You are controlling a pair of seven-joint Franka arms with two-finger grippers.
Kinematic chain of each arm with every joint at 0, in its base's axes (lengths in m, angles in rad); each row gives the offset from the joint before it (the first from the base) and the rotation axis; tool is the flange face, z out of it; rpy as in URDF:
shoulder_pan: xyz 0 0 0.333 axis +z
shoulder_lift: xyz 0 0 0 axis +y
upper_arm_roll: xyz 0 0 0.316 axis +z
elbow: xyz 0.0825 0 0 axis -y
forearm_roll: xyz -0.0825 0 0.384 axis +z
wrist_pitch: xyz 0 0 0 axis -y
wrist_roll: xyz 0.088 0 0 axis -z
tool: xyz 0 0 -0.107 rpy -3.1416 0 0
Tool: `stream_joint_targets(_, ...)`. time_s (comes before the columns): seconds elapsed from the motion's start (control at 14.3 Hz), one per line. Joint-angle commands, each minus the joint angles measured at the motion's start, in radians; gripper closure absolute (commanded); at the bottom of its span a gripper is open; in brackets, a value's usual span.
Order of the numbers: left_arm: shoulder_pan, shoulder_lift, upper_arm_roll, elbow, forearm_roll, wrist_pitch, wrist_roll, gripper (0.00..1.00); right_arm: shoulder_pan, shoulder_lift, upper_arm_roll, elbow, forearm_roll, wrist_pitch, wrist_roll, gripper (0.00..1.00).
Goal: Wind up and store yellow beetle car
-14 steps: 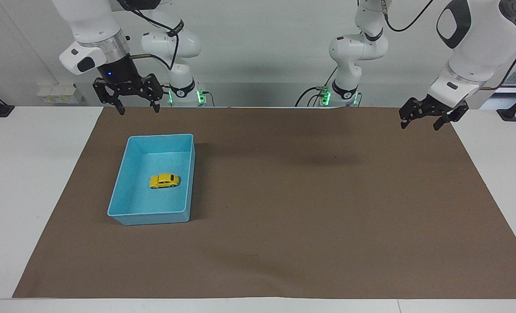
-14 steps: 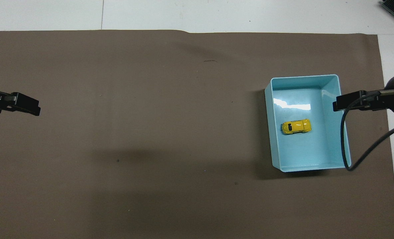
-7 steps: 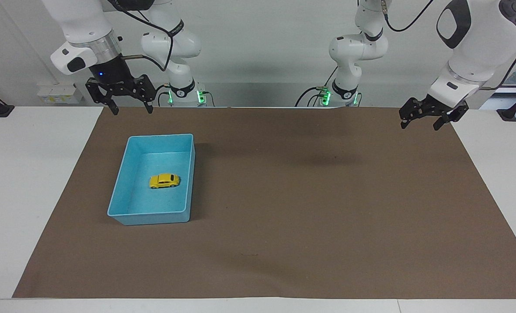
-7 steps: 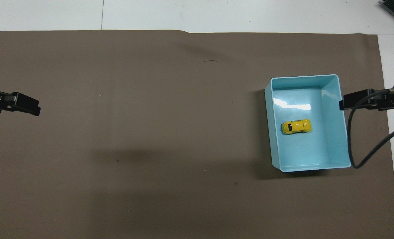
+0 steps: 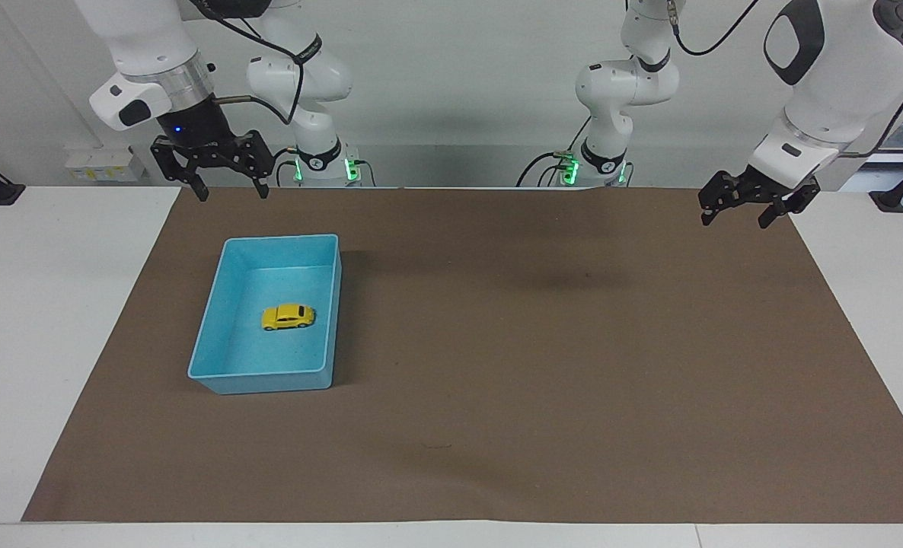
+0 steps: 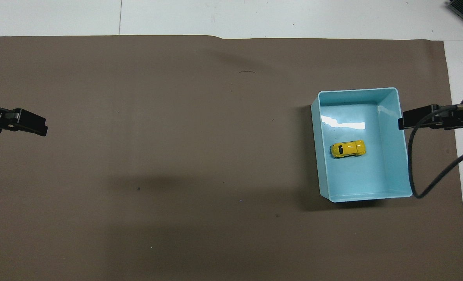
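Observation:
The yellow beetle car (image 5: 288, 317) stands on its wheels in the middle of the blue tray (image 5: 227, 266), as the overhead view also shows for the car (image 6: 348, 148) and the tray (image 6: 391, 156). My right gripper (image 5: 227, 190) is open and empty, raised over the mat's edge at the robots' end beside the tray; its tip shows in the overhead view (image 6: 405, 120). My left gripper (image 5: 733, 213) is open and empty, raised over the mat at the left arm's end, and also shows in the overhead view (image 6: 36, 127).
A brown mat (image 5: 535, 365) covers most of the white table (image 5: 48, 304). A black cable (image 6: 415, 164) hangs from the right arm over the tray's outer wall.
My right gripper has moved only slightly toward the right arm's end. The car, the tray and the left arm have not moved.

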Motion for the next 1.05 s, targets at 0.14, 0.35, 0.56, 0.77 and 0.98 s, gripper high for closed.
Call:
stream_joint_targets(0.14,0.018,-0.027,-0.007,-0.032,-0.016,0.019,0.017,0.00,-0.013,0.008,0.003,0.015,0.028,-0.006,0.008,0.00)
stream_joint_targets(0.35,0.018,-0.027,-0.007,-0.034,-0.016,0.019,0.017,0.00,-0.013,0.008,0.003,0.015,0.028,-0.006,0.006,0.00)
stream_joint_targets(0.56,0.018,-0.027,-0.007,-0.032,-0.016,0.019,0.017,0.00,-0.013,0.008,0.005,0.017,0.010,-0.006,0.006,0.00)
stream_joint_targets(0.77,0.018,-0.027,-0.007,-0.034,-0.016,0.019,0.017,0.00,-0.006,0.008,0.005,0.015,0.000,-0.006,0.008,0.00)
stream_joint_targets(0.98,0.018,-0.027,-0.007,-0.032,-0.016,0.019,0.017,0.00,-0.006,0.008,0.003,0.014,-0.009,-0.008,0.008,0.00)
